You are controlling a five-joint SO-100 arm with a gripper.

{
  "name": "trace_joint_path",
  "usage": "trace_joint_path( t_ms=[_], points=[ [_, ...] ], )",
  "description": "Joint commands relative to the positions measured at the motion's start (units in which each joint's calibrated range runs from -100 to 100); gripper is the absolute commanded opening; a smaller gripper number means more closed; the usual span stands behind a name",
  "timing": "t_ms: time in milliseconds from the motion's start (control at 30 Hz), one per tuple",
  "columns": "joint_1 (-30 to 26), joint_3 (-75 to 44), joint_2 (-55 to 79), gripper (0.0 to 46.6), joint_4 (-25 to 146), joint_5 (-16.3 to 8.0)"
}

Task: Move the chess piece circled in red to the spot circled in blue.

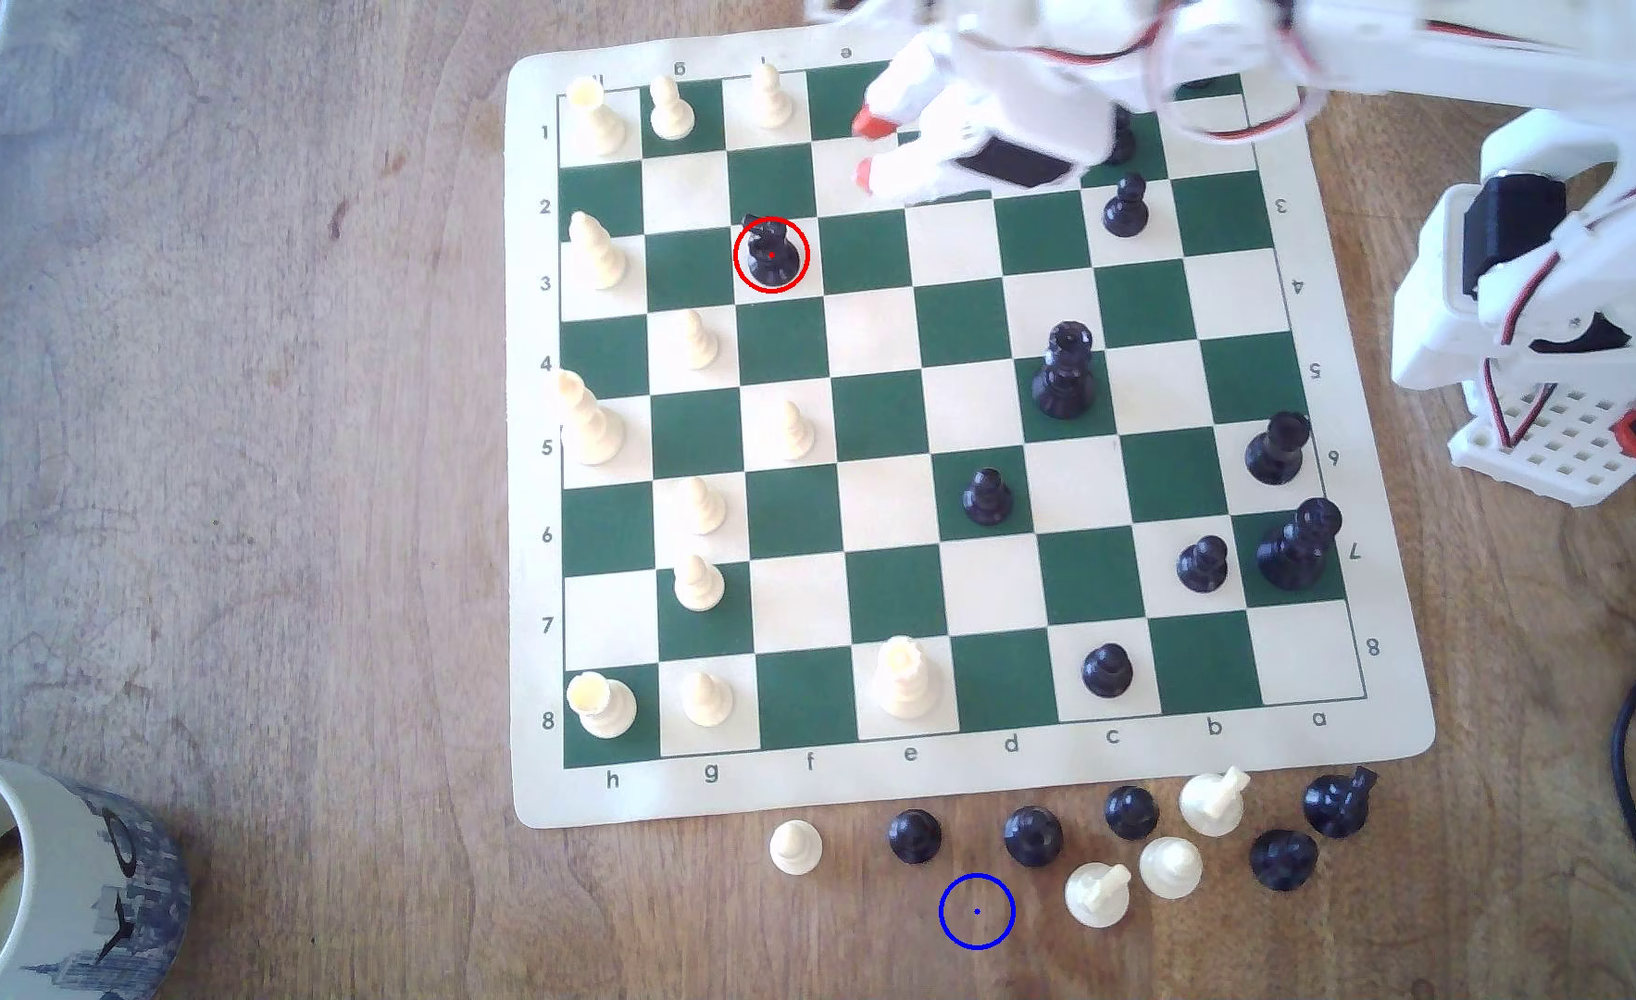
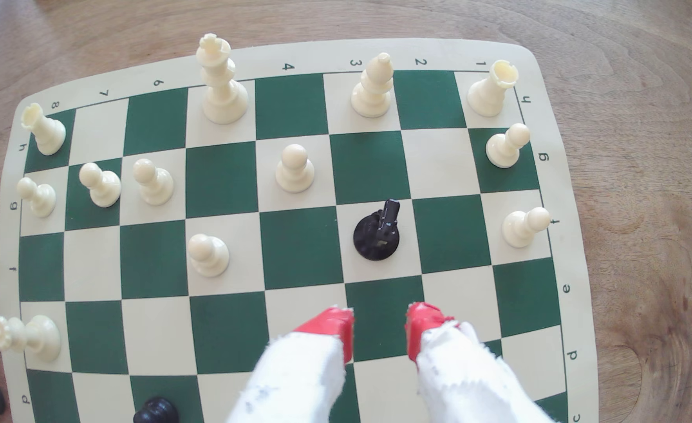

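Brown wooden table (image 1: pixel 265 481), green-and-cream chess mat (image 1: pixel 968 769) spread on top. Black knight (image 1: pixel 771 252) standing upright on cream square f3, red-ringed. Hovering above the board near e2, gripper (image 2: pixel 380 325), red-tipped jaws spread, nothing between them. Blue-ringed spot (image 1: pixel 976 911) bare, off the mat among captured pieces.

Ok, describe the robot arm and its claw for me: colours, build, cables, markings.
The arm is white moulded plastic in blocky segments, with black motor blocks set into the joints and thin red, white and black wires looping between them. Its white perforated base carries an orange-red clip. The claw has two white fingers with rough, frayed-looking edges, each capped by a red tip. I see no printed markings.
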Motion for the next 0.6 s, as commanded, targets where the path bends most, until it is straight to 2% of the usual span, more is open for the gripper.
trace_joint_path(
  t_ms=[0,167,300,567],
  points=[
    [1.49,-9.85,5.84,9.7,-0.18,-0.78],
    [2.43,-16.37,14.67,11.3,-0.43,-1.95],
    [2.90,-18.55,20.61,16.4,-4.85,-3.47],
    [2.82,-21.54,26.21,14.1,-6.33,-4.00]
  ],
)
